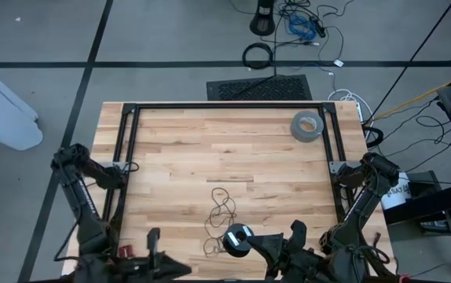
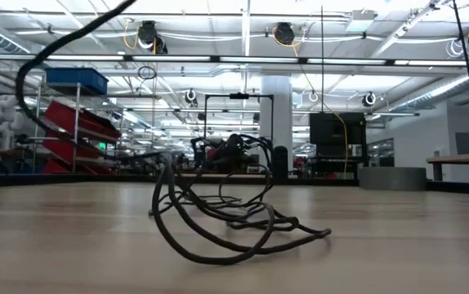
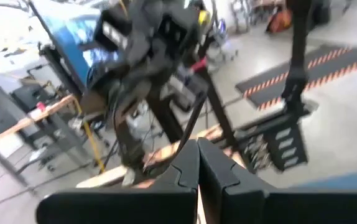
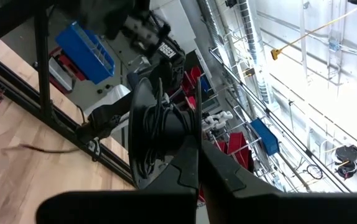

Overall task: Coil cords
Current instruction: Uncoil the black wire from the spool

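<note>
The thin black cord [image 1: 222, 214] lies in a loose tangle on the wooden table near its front edge. In the low view the cord [image 2: 226, 216] sends one strand [image 2: 30, 65] up out of the picture. My right gripper [image 1: 258, 242] is shut on a black reel [image 1: 239, 238] with white labels on its face. The reel is held over the tangle's near end, and cord turns show on the reel [image 4: 160, 134]. My left gripper [image 1: 185, 271] is shut at the near edge, left of the reel, with a thin black strand [image 3: 194, 121] reaching its tips. My left gripper [image 3: 198, 144] has the thin black strand [image 3: 190, 138] meeting its shut fingertips; the fingers themselves hide the pinch point. The gripper points level and the strand runs away from the tips. My right gripper [image 4: 198, 149] pinches the rim of one reel flange [image 4: 194, 127] between its two fingers. It comes in level from the table's right. The reel is held clear of the table with its flat face up.
A grey tape roll [image 1: 307, 126] lies at the far right of the table. A black frame [image 1: 225, 106] runs along the far edge and both sides. Bare wood lies between the tangle and the far rail. Loose cables lie on the floor beyond the table.
</note>
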Controlling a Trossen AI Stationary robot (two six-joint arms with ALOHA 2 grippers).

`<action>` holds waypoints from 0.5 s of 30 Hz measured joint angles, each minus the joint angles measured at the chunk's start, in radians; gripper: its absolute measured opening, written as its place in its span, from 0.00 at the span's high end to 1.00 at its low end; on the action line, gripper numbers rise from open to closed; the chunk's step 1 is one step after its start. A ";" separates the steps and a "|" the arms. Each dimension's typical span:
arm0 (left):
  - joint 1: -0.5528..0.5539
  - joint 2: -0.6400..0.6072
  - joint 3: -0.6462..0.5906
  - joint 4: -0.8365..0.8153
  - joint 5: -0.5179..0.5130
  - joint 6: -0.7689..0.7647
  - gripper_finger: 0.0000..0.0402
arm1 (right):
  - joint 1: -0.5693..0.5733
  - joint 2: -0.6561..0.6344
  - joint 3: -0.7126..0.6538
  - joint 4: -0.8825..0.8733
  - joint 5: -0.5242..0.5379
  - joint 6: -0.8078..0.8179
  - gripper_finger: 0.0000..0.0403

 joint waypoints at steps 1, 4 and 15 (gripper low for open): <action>0.013 0.000 0.000 -0.046 0.003 -0.026 0.98 | 0.000 0.000 0.000 0.000 0.000 0.001 1.00; 0.054 0.000 -0.001 -0.173 0.045 -0.106 0.94 | 0.000 0.000 0.000 0.000 0.000 0.003 1.00; 0.187 0.046 -0.002 -0.243 0.200 -0.250 0.71 | 0.000 0.000 0.000 0.000 0.000 0.002 1.00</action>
